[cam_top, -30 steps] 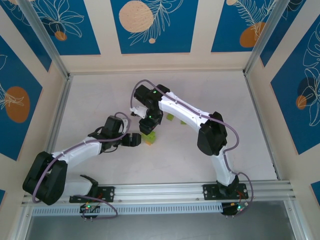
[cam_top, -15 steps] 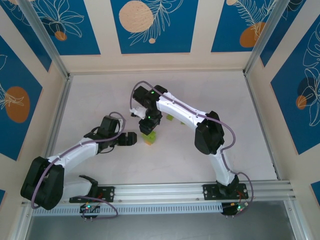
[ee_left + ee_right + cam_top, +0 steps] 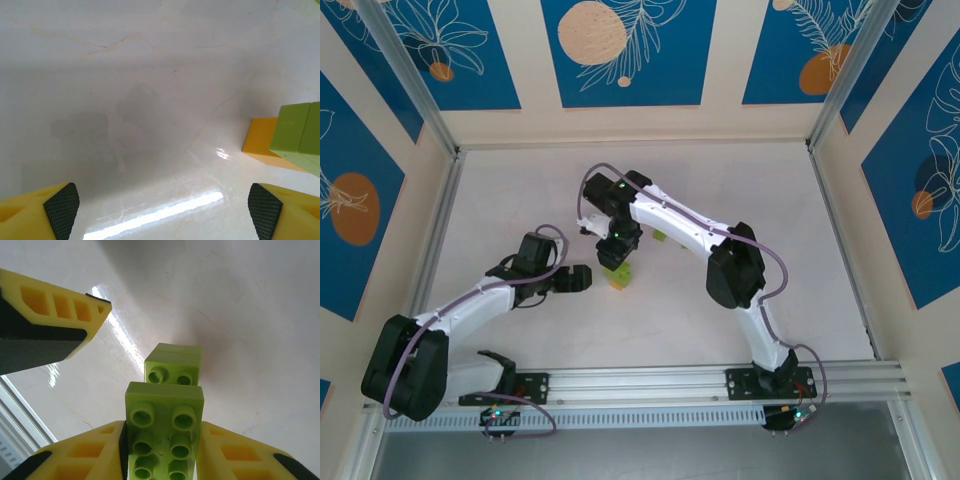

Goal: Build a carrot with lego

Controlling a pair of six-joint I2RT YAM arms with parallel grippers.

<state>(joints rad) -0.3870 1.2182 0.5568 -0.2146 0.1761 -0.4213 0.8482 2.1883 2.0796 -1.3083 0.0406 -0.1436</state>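
The partly built carrot (image 3: 618,276) stands mid-table, an orange brick (image 3: 261,142) at its base with lime-green bricks (image 3: 299,134) on it. My right gripper (image 3: 618,251) sits right over it, shut on a lime-green rectangular brick (image 3: 165,432), studs facing the camera. Just beyond that brick is a smaller green brick (image 3: 173,364); whether the two touch is unclear. My left gripper (image 3: 582,277) stands open just left of the stack, its fingers (image 3: 60,206) wide apart with nothing between them.
One loose lime-green brick (image 3: 660,236) lies behind and right of the stack, beside the right forearm. The left gripper's finger (image 3: 55,325) shows close by at upper left in the right wrist view. White tabletop (image 3: 520,200) is walled by a metal frame.
The left gripper has drawn back a little to the left, away from the stack. The right arm shifted slightly left and still holds its green brick over the stack.
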